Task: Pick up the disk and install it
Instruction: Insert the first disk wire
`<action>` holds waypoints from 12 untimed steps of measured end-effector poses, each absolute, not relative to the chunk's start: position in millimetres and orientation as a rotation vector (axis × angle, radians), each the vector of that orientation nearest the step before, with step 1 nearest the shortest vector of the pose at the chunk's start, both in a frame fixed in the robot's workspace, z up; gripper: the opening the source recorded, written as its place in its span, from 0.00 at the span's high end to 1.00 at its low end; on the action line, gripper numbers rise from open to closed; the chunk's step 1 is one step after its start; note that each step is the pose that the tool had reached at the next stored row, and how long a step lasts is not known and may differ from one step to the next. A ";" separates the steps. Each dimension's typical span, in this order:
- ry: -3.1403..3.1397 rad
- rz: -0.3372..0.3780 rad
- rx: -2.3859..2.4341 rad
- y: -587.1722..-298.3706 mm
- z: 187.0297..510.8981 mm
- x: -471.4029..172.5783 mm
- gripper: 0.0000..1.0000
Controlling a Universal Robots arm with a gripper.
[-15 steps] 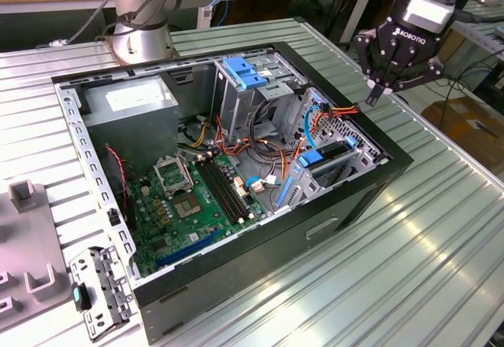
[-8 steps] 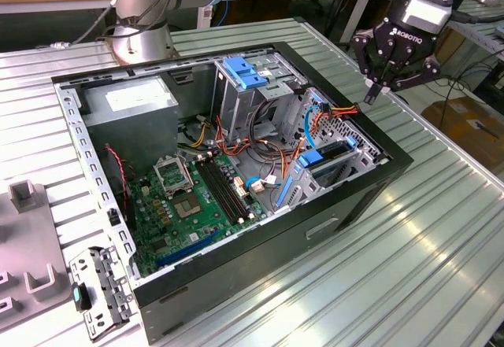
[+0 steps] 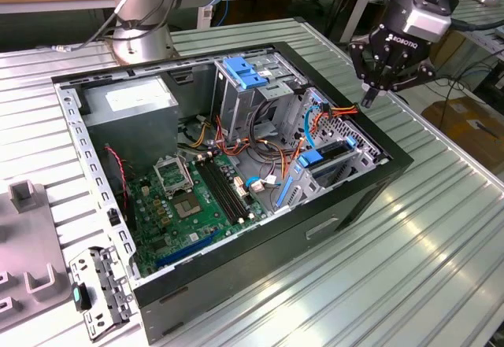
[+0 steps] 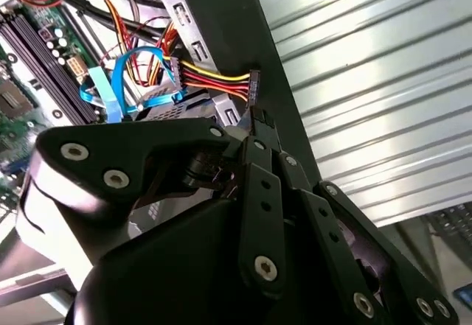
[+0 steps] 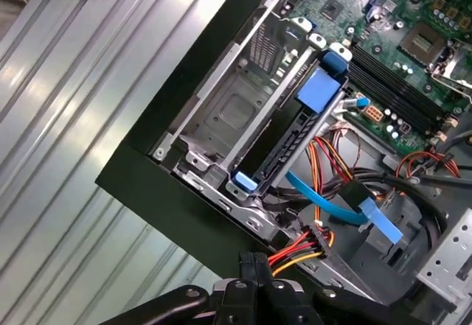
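Just above the rim of the open computer case (image 3: pixel 346 205), the fingers (image 3: pixel 370 94) are pressed together and hold nothing, close to a red-and-yellow cable bundle (image 5: pixel 295 251). Below and inward of them, the disk (image 5: pixel 289 142) stands on edge in the drive cage (image 5: pixel 221 111), blue rails showing, untouched.

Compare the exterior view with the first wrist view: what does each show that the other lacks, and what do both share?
Exterior view: the power supply, the tall cage with its blue latch, the arm's base, grey fixtures on the table. First wrist view: the stamped metal floor of the empty bay. Shared: the gripper, shut above the case edge; the disk standing beside that bay; the motherboard.
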State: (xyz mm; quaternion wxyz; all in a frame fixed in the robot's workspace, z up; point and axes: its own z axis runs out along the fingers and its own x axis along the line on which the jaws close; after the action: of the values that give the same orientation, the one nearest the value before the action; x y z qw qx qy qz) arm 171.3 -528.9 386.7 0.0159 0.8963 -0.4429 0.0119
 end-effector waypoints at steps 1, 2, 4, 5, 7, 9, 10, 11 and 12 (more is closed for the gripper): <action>-1.343 0.038 2.805 -528.8 385.5 171.3 0.89; -1.323 0.038 2.815 -528.8 384.8 171.3 0.83; -1.283 0.039 2.834 -528.8 383.6 171.4 0.70; -1.272 0.039 2.838 -528.8 383.6 171.4 0.64; -1.272 0.039 2.839 -528.7 383.6 171.5 0.64; -1.271 0.039 2.839 -528.7 383.5 171.5 0.64; -1.271 0.039 2.839 -528.7 383.5 171.5 0.64; -1.270 0.039 2.839 -528.7 383.5 171.5 0.64; -1.270 0.039 2.840 -528.7 383.5 171.5 0.64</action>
State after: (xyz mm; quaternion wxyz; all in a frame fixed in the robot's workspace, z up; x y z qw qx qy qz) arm 171.5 -528.7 383.5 0.0154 0.9127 -0.4082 0.0125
